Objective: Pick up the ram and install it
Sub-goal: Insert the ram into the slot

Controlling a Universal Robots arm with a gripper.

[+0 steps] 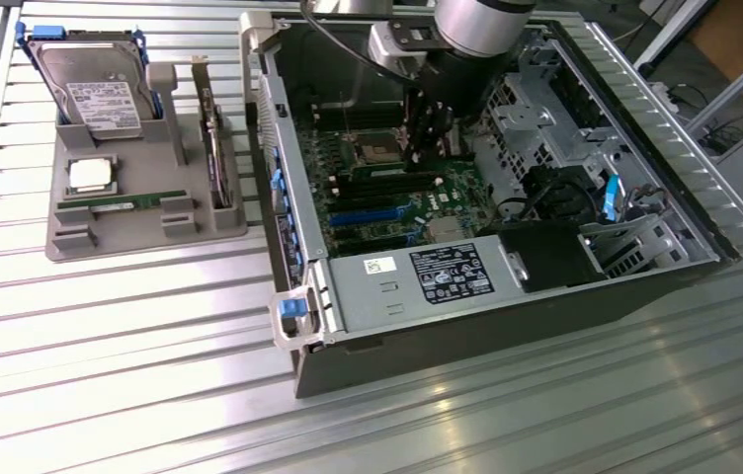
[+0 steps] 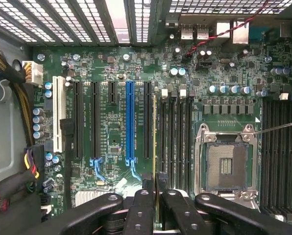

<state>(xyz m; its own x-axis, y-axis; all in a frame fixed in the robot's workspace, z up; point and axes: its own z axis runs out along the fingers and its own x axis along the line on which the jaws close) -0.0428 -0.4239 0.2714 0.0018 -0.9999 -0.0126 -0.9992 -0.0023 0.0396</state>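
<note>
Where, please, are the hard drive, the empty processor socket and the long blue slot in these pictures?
hard drive (image 1: 102,99), exterior view, on its labelled top face.
empty processor socket (image 2: 226,166), wrist view, on its pin field.
long blue slot (image 2: 130,122), wrist view, midway along its length.

The ram is showing edge-on as a thin green-gold strip. It is standing on its long edge over the black memory slots just beside the empty processor socket, and the gripper is pinching it around its middle.
</note>
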